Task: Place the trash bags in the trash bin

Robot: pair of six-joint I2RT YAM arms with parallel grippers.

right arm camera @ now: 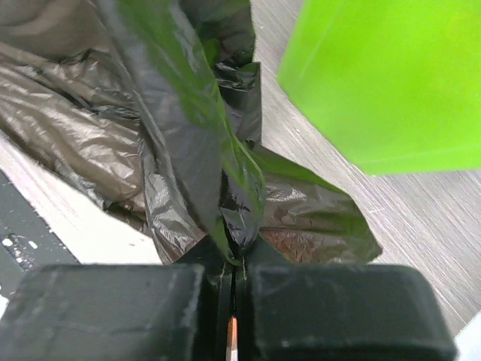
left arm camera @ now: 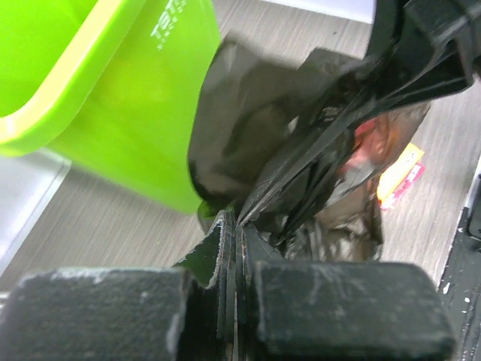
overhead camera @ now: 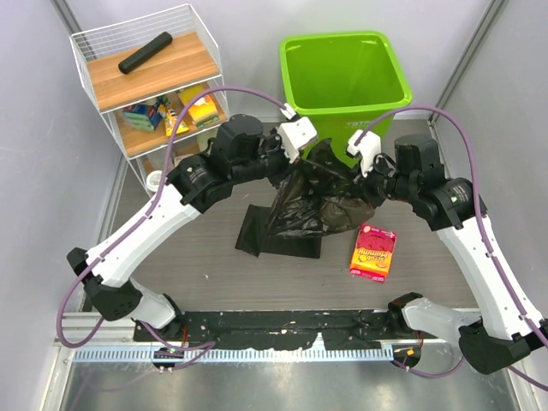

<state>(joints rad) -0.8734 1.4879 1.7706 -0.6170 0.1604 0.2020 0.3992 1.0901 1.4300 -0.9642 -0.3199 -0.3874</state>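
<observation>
The lime-green trash bin stands upright at the back of the table, its side filling part of both wrist views. A crinkled glossy black trash bag hangs bunched just in front of the bin, its lower part trailing on the table. My left gripper is shut on the bag's left upper edge. My right gripper is shut on its right upper edge. Both pinch thin film between closed jaws.
A white wire shelf at the back left holds a black rolled cylinder on top and colourful packs lower down. A red and yellow snack packet lies right of the bag. A black strip runs along the near edge.
</observation>
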